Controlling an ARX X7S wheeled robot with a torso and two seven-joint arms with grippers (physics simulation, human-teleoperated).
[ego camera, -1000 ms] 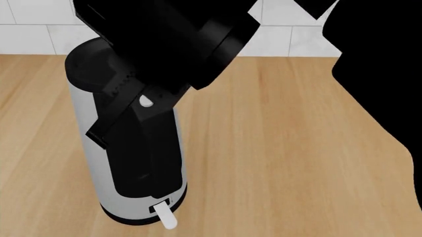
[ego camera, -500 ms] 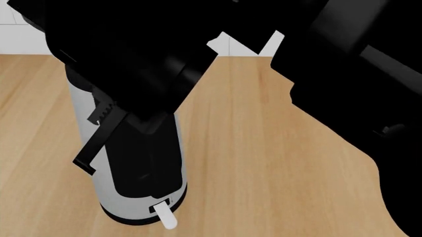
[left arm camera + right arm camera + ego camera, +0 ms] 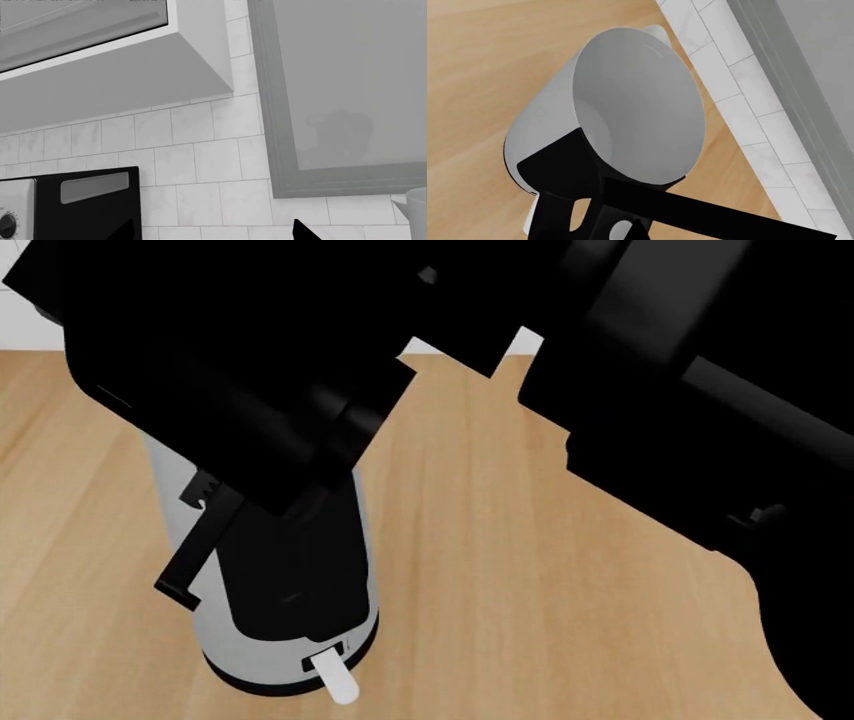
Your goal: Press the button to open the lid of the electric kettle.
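Observation:
The electric kettle (image 3: 211, 630) stands at the counter's left, with a grey body, a black handle panel and a white lever (image 3: 336, 680) at its base. My right arm (image 3: 267, 370) hides its top in the head view. In the right wrist view the kettle (image 3: 540, 125) has an uncovered mouth and its pale hollow inside shows. The lid (image 3: 727, 215) is swung up and seen edge-on as a thin black slab. The button (image 3: 617, 231) is half covered by a black tip of my right gripper (image 3: 638, 232). My left gripper (image 3: 213, 235) is open, empty and faces the wall.
The wooden counter (image 3: 534, 570) extends to the right of the kettle. A white tile wall (image 3: 200, 160) is behind it, with a black appliance (image 3: 87, 210), a hood above and a grey panel (image 3: 347, 90).
In the head view my right arm has moved down and left over the kettle's top. The white button, visible a second ago, is now hidden there. The kettle has not shifted.

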